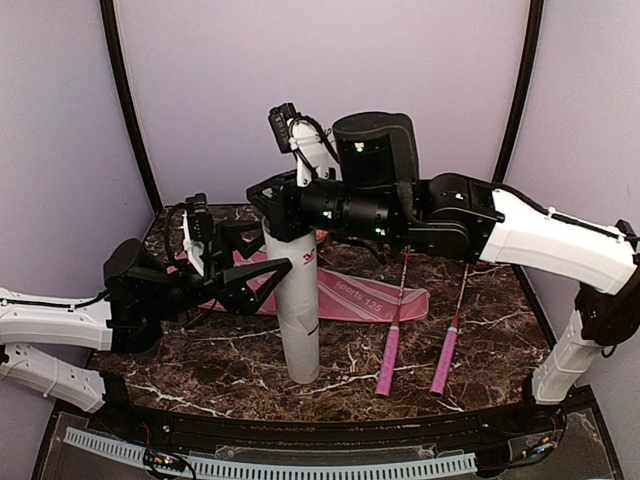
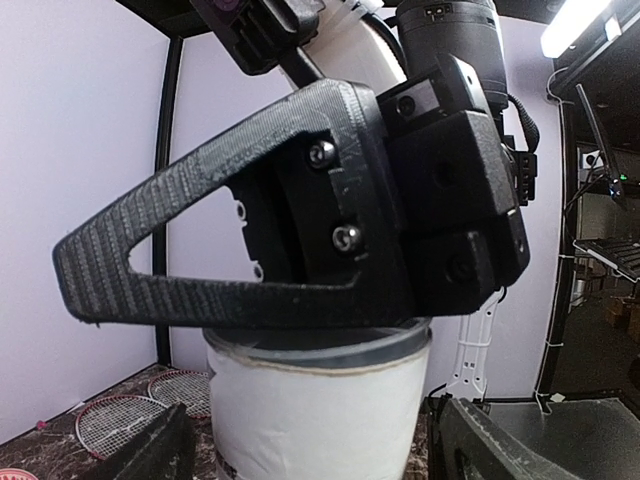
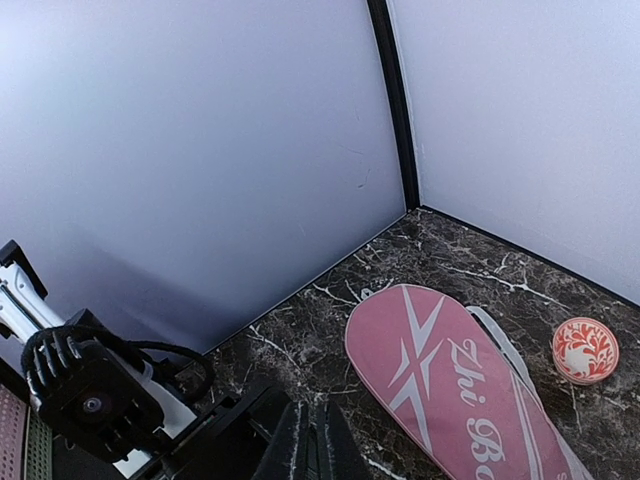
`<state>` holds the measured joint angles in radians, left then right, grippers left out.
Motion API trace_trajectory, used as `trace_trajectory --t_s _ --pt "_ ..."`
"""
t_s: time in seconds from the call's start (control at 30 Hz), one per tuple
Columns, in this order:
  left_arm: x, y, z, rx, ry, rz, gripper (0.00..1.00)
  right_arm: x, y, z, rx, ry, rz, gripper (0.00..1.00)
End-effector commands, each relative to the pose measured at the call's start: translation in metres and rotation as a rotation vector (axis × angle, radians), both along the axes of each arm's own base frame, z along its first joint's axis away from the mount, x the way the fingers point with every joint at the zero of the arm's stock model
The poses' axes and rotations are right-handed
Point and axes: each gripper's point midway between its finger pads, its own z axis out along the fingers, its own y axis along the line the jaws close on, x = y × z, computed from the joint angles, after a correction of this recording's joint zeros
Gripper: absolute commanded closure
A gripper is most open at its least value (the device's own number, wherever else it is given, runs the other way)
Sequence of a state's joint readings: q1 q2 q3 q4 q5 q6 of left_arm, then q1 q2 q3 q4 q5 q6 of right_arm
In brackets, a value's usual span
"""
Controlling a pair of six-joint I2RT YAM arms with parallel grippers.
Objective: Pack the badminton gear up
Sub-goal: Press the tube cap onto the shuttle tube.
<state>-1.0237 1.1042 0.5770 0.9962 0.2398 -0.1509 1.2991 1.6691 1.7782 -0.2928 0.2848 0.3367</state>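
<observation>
The tube (image 1: 298, 310) stands upright at the centre of the top view, on the dark marble bench (image 1: 200, 375). The left hand (image 1: 262, 265) comes in from the left with its fingers spread, one on each side of the tube's upper half. The left wrist view shows a gap on both sides, so it brackets the tube rather than squeezing it. The right hand (image 3: 310, 440) reaches across from the right and hangs just over the tube's open top with its fingers pressed together. I cannot tell whether anything is pinched between them. No shuttlecocks show in any view.

The cover (image 1: 360, 300) lies flat behind the tube, running towards the right. The rackets (image 1: 390, 350) lie right of centre with their pink handles pointing to the lower edge of the frame. A small bowl (image 3: 585, 350) sits beside the cover at the right of the right wrist view.

The tube looks light, hollow and stiff, but its thin wall would likely dent under a hard squeeze. It is tall on a narrow foot, so a nudge near the top would probably tip it. A gentle hold around the middle seems best. The rackets should be light and rigid, best taken by the padded handle and not the strings. The cover is soft and floppy, so its edge is the place to pinch.
</observation>
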Motion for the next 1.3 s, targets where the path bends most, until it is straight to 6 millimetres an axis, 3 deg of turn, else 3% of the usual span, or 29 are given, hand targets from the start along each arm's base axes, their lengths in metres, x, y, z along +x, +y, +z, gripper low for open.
trace_trajectory --t_s 0.0,0.47,0.67,0.93,1.27 --pt "-0.006 0.008 0.024 -0.04 -0.012 -0.016 0.13 -0.007 0.001 -0.113 -0.342 0.072 0.029 0.95" --pt "0.0 0.011 0.024 0.032 0.052 0.019 0.12 -0.019 -0.007 -0.154 -0.502 0.122 0.067 0.95" --pt "-0.002 0.009 0.018 0.081 0.099 0.003 0.12 -0.019 -0.015 -0.169 -0.569 0.103 0.051 0.95" --pt "-0.006 0.005 0.008 0.119 0.122 -0.033 0.12 -0.022 -0.024 -0.202 -0.702 0.082 0.047 0.95" --pt "-0.009 0.001 -0.003 0.152 0.145 -0.06 0.11 -0.035 -0.022 -0.224 -0.73 0.126 0.095 0.95"
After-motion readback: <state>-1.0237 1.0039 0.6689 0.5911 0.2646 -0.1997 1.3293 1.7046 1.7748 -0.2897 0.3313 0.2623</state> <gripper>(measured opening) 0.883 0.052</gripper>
